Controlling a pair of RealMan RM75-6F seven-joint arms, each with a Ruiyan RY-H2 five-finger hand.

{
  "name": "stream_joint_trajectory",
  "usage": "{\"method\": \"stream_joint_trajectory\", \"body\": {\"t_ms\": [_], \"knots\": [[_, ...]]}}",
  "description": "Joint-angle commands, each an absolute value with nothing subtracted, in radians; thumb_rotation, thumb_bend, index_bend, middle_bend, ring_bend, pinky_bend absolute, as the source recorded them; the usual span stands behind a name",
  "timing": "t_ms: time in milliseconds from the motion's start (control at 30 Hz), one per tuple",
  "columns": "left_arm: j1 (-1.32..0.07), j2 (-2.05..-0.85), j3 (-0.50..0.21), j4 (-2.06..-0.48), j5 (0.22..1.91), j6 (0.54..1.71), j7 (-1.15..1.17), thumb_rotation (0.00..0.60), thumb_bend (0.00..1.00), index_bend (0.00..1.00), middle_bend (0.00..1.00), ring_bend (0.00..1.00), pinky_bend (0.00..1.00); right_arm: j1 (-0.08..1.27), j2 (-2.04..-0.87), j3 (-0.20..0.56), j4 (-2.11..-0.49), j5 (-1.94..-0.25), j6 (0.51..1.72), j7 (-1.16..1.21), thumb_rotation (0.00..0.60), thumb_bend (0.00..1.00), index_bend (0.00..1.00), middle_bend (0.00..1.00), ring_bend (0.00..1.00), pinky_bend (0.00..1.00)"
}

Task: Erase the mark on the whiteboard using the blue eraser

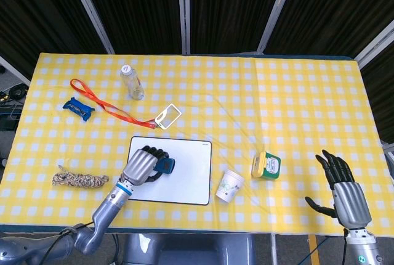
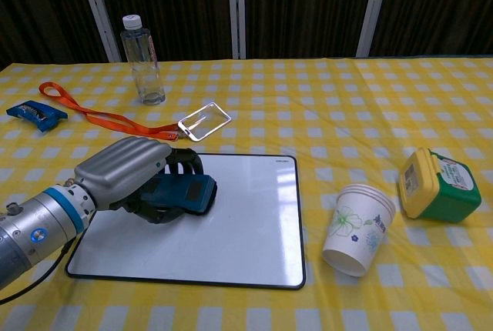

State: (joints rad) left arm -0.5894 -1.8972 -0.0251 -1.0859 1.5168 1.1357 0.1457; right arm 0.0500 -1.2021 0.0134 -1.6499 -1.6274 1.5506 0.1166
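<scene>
The whiteboard (image 1: 184, 182) (image 2: 239, 231) lies flat near the table's front edge, and its bare surface shows no mark. My left hand (image 1: 141, 165) (image 2: 127, 173) grips the blue eraser (image 1: 164, 165) (image 2: 185, 192) and presses it on the board's left part. My right hand (image 1: 346, 191) hovers open at the front right corner, seen only in the head view, with its fingers spread and nothing in them.
A paper cup (image 1: 229, 185) (image 2: 356, 227) stands just right of the board, with a green-and-yellow tub (image 1: 266, 165) (image 2: 435, 185) beyond it. A clear badge holder (image 2: 204, 122) on an orange lanyard (image 1: 98, 101), a water bottle (image 1: 132, 82), a blue packet (image 1: 79, 107) and a rope coil (image 1: 80, 180) lie to the left.
</scene>
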Motion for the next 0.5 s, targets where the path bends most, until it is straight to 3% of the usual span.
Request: {"method": "stream_joint_trajectory", "body": {"t_ms": [33, 500], "knots": [[-0.594, -1.912, -0.022, -1.105, 1.524, 1.133, 0.169, 0.600, 0.62, 0.78, 0.59, 0.56, 0.54, 0.050, -1.201, 0.014, -1.651, -1.627, 1.551, 0.118, 0.600, 0.06, 0.00, 0.00, 0.00, 0.00], [-0.604, -1.931, -0.043, -1.104, 1.506, 1.112, 0.220, 0.600, 0.62, 0.78, 0.59, 0.56, 0.54, 0.049, -1.199, 0.015, -1.652, -1.629, 1.554, 0.120, 0.600, 0.06, 0.00, 0.00, 0.00, 0.00]]}}
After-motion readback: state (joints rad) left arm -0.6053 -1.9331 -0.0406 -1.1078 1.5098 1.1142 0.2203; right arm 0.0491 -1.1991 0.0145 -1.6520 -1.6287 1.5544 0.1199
